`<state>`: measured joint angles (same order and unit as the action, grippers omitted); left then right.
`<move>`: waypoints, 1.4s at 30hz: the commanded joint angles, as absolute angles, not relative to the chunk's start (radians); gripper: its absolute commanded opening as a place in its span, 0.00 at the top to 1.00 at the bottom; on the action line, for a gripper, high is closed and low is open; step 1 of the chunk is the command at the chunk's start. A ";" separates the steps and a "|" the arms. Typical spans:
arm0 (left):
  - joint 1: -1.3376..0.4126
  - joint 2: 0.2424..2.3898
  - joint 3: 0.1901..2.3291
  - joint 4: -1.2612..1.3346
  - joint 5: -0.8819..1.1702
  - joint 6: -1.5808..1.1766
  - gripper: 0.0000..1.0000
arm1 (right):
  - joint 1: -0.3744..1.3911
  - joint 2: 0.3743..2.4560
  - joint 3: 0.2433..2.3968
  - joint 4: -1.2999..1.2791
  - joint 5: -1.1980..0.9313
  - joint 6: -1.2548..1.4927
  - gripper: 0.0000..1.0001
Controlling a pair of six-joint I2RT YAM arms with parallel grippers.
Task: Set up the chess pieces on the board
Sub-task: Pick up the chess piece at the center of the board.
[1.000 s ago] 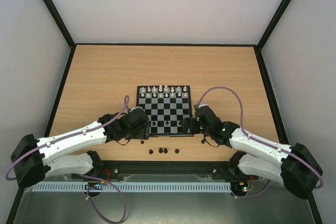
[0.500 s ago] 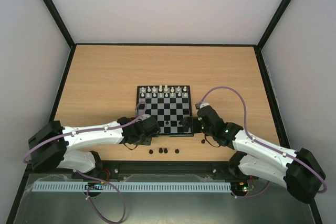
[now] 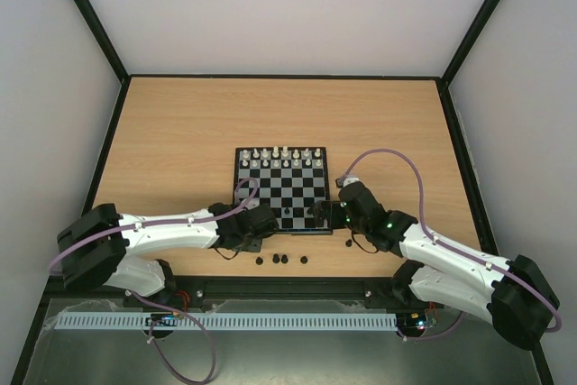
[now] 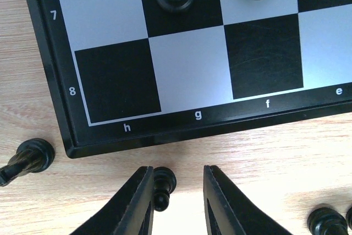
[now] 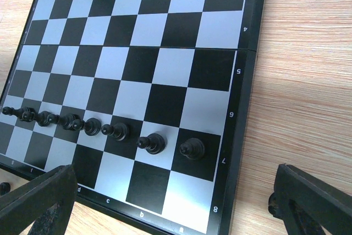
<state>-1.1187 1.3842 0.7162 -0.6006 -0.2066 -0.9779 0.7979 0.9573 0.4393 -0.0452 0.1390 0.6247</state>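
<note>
Pickup stage, by the looks. Got the left claw [image 4: 177, 173] narrowed round a black piece [image 4: 164, 181] on the worktop [image 4: 275, 152], just off the h8 corner of the board [image 4: 165, 131], touching one finger [image 4: 137, 202] only. Other side: right claw [image 5: 173, 191] spread wide, holding nothing. Next up, probably: squeeze, lift, set on row 8.

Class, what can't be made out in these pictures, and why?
Left wrist view: small black chess piece at bottom right, cut off by the frame edge.
Right wrist view: black piece beside the glossy checked board, mostly hidden behind the right claw.
Top view: cream pieces, too small to identify.
</note>
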 commanded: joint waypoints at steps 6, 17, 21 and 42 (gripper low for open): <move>-1.126 1.377 0.694 -0.645 -0.212 -0.988 0.72 | 0.795 0.957 0.426 -0.048 0.140 0.617 0.01; -1.126 1.381 0.687 -0.648 -0.198 -0.982 0.72 | 0.796 0.957 0.425 -0.046 0.139 0.616 0.01; -1.127 1.380 0.684 -0.649 -0.195 -0.984 0.73 | 0.795 0.959 0.424 -0.045 0.140 0.617 0.01; -1.126 1.386 0.681 -0.663 -0.185 -0.982 0.78 | 0.795 0.963 0.424 -0.043 0.135 0.616 0.01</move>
<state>-1.1191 1.3834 0.6987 -0.6216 -0.1871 -0.9768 0.7979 0.9573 0.4343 -0.0448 0.1375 0.6247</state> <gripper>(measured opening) 0.220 0.986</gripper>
